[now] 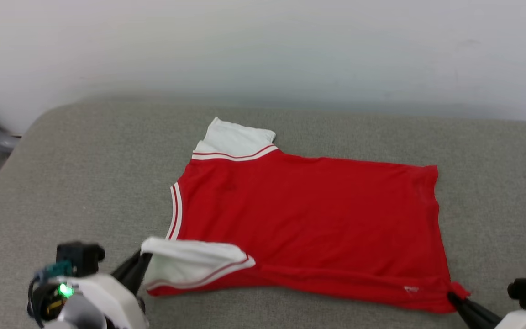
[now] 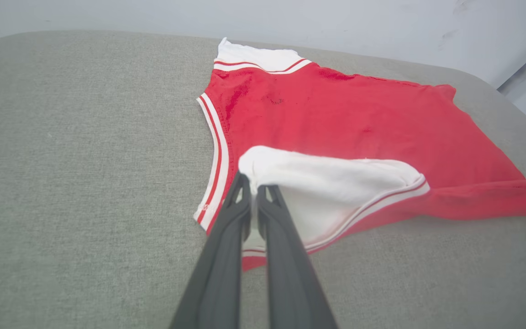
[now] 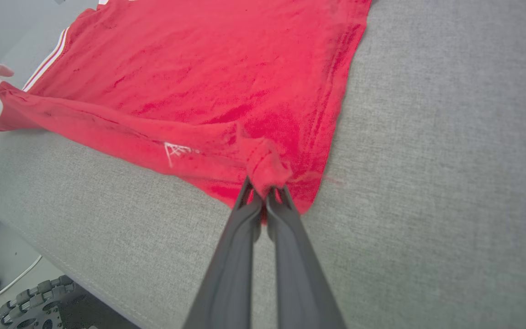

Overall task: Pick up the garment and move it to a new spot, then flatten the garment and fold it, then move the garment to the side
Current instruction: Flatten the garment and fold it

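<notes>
One garment [image 1: 308,219], a red jersey, likely soft, light and limp, lies plain-side up on the grey cushion [image 1: 85,183], left gripper [image 2: 254,189] pinching its near white sleeve [image 2: 327,183], right gripper [image 3: 265,192] pinching the near hem corner [image 3: 267,167], both sensible holds.

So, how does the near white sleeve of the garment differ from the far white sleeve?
The near sleeve is pinched by the left gripper; nothing touches the far sleeve. The near sleeve is raised and bulges open; the far sleeve lies flat on the grey surface. The near sleeve leans over the red garment; the far sleeve sticks out past it. Both are white with striped trim.
</notes>
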### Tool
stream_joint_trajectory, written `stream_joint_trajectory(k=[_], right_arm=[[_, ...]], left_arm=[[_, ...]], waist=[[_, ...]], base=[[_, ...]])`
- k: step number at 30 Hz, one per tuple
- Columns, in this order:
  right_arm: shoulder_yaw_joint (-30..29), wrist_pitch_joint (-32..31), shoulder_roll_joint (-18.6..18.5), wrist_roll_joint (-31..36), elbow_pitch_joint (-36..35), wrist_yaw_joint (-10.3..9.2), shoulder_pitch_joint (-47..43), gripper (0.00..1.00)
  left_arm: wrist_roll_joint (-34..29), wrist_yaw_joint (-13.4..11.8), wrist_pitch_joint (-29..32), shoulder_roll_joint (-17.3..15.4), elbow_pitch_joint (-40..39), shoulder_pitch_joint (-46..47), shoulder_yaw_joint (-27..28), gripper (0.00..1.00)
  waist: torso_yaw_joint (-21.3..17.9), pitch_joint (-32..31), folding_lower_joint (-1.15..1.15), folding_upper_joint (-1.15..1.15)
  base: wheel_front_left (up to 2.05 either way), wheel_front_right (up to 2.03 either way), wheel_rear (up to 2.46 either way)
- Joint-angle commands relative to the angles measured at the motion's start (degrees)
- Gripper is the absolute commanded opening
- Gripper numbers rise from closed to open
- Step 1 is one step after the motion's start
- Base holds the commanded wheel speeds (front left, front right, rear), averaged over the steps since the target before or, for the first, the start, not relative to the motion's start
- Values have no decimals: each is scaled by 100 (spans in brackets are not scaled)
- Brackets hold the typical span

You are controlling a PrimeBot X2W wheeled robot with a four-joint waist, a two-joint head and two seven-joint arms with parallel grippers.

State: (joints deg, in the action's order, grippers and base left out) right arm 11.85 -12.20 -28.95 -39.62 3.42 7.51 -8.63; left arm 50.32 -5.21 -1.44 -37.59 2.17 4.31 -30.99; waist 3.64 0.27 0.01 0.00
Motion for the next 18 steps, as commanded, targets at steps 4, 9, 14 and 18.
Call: stream_joint_trajectory(k=[4,9,14,18], right_arm=[[-66,-82,-59,-37,-43,-5,419,0],[6,-205,-101,-27,43,-5,948,0],[133,-314,-105,19,275,-5,1503,0],[239,-372,-113,63,521,-5,1829,0]], left_arm=[[-69,288,224,25,314,871,4,0],[-169,527,469,77,707,1630,-68,0],[-282,738,663,167,1284,2245,-164,0],[-297,897,725,334,1855,2603,-270,0]], waist=[[-105,449,-1,0],[-205,858,-1,0],[-254,1235,-1,0],[-251,1443,-1,0]], base=[[0,0,0],[0,0,0],[0,0,0],[0,0,0]])
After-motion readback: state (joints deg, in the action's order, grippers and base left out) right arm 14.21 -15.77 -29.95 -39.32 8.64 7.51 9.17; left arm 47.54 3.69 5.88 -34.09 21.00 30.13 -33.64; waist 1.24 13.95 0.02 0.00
